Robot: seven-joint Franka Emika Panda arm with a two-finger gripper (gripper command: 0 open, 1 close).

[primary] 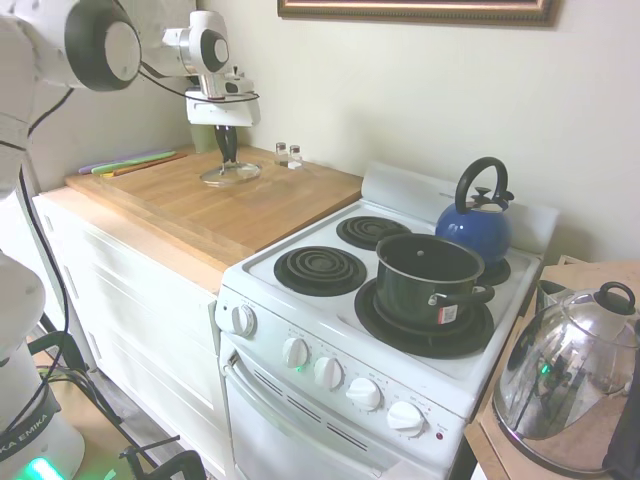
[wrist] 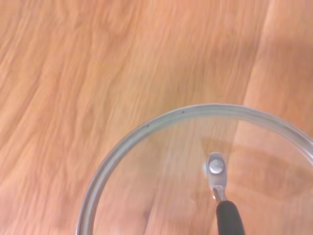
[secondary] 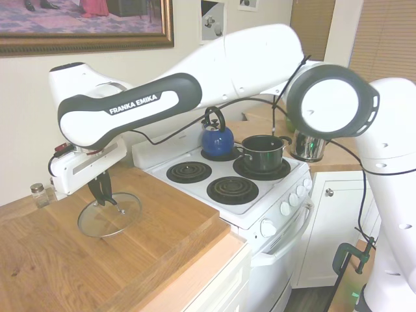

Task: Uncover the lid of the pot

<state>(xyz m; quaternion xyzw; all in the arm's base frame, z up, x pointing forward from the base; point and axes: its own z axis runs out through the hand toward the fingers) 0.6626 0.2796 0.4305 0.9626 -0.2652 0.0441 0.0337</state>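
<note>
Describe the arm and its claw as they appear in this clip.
White, rounded arm segments with dark grey joint caps and a dark band printed "FRANKA EMIKA". Thin black cables run along it. The claw has a white boxy body and two slim black fingers.

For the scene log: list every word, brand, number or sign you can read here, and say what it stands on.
"FRANKA EMIKA": white print on the dark band of the robot arm, second exterior view.
"KA EMIKA": cut-off print on the arm's base, first exterior view.
Red-and-white label on the pot: too small to read.
Marks around the stove knobs: too blurred to read.
The lid and blue kettle: no text visible.
</note>
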